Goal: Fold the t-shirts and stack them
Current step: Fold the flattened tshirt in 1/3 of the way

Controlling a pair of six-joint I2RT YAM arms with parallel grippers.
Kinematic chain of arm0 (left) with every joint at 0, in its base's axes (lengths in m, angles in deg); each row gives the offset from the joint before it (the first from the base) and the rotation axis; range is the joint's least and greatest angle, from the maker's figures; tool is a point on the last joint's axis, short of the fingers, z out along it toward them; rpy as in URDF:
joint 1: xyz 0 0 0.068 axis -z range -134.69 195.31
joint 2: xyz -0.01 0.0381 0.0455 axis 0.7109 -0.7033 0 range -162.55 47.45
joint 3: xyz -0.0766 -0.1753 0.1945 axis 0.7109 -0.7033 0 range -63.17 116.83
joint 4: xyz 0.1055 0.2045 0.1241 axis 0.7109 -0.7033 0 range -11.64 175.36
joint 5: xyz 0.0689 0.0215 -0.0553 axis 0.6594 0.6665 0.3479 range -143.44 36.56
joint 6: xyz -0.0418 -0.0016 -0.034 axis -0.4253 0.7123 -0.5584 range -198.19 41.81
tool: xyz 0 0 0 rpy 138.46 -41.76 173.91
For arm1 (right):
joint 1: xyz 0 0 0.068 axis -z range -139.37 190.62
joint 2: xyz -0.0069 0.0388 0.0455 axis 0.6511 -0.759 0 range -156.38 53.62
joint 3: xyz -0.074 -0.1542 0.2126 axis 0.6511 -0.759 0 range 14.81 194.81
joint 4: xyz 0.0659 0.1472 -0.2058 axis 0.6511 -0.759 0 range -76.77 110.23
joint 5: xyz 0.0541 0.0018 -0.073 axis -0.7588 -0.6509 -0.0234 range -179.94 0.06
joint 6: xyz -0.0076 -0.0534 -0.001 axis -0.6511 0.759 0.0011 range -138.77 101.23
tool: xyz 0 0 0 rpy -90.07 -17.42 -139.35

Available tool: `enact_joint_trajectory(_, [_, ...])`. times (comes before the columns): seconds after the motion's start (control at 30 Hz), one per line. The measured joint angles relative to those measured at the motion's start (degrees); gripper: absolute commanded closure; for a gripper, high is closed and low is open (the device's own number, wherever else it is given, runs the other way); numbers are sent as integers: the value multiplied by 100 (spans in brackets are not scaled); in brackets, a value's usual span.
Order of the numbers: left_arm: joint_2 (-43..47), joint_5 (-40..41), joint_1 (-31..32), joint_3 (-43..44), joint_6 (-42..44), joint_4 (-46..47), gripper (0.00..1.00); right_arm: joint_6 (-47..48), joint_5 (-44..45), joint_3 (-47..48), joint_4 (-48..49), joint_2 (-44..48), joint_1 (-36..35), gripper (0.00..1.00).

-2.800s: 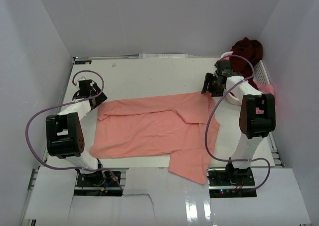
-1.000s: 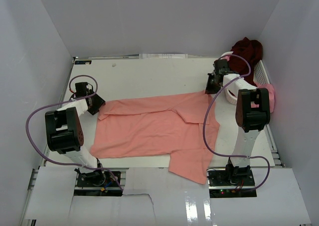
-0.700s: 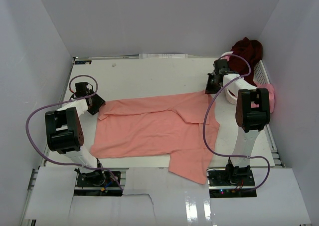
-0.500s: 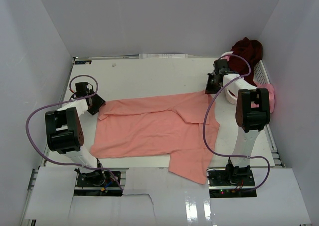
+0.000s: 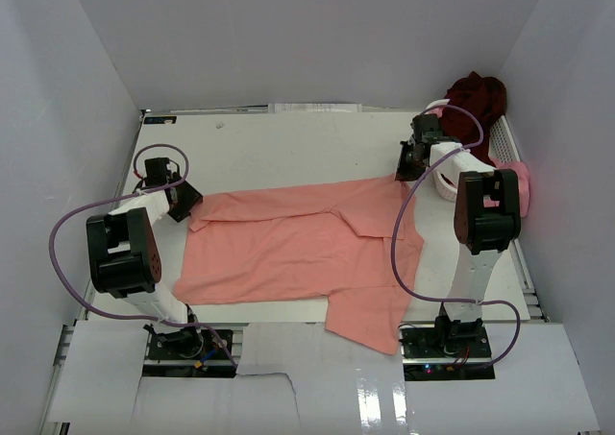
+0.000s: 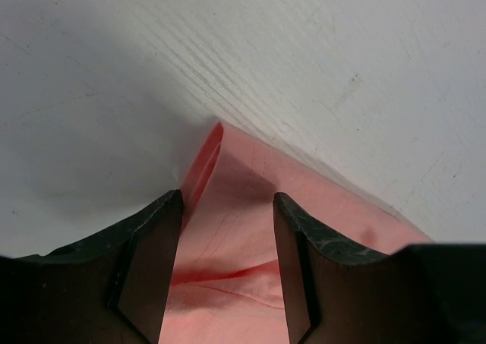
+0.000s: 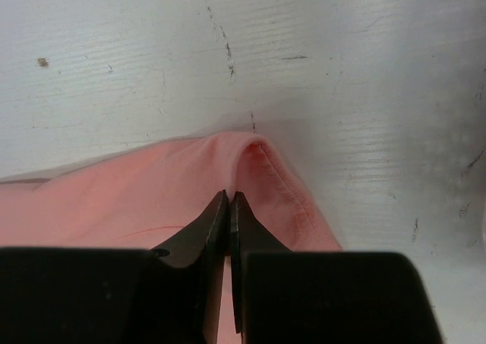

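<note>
A salmon-pink t-shirt (image 5: 298, 248) lies spread flat across the table, one part hanging over the near edge. My left gripper (image 5: 189, 201) is at its far-left corner, open. In the left wrist view its fingers (image 6: 152, 260) stand either side of that corner of the shirt (image 6: 228, 230), not closed on it. My right gripper (image 5: 402, 173) is at the far-right corner. In the right wrist view it (image 7: 229, 196) is shut, pinching a raised fold of the hem (image 7: 266, 165). A dark maroon t-shirt (image 5: 478, 94) and a brighter pink one (image 5: 519, 178) lie bunched at the right.
A white slatted basket (image 5: 504, 139) stands along the right wall under the bunched shirts. White walls close in the table on three sides. A strip of paper (image 5: 312, 108) lies at the back edge. Cables loop from both arms.
Since the earliest frame the left gripper has closed slightly and the right gripper has shut. Over the last second almost nothing has moved.
</note>
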Motion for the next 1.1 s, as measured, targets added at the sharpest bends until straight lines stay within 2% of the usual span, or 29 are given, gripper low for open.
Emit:
enact_joint_trajectory(0.4, [57, -4, -11, 31, 42, -22, 47, 2, -20, 4, 0, -50, 0, 92])
enact_joint_trajectory(0.43, [57, -4, -9, 31, 42, -22, 50, 2, -20, 9, -2, -50, 0, 92])
enact_joint_trajectory(0.47, [57, -4, -11, 31, 42, -22, 59, 2, -20, 13, -2, -50, 0, 92])
enact_joint_trajectory(0.5, [57, -4, -11, 31, 44, -22, 64, 2, -20, 15, -2, -50, 0, 92])
enact_joint_trajectory(0.63, [57, -2, -9, 31, 79, -22, 72, 4, -20, 20, -4, -50, 0, 92])
enact_joint_trajectory(0.7, [55, 0, -11, 42, 101, -28, 81, 4, -20, 20, -4, -50, 0, 92])
enact_joint_trajectory(0.77, [52, 11, -11, 105, 142, -68, 83, 7, -20, 20, -4, -50, 0, 92])
enact_joint_trajectory(0.8, [44, 17, -11, 153, 157, -76, 92, 9, -20, 22, -4, -50, 0, 92])
enact_joint_trajectory(1.1, [-173, 354, -9, 782, 463, -214, 94, 13, 15, 197, -52, -90, -2, 92])
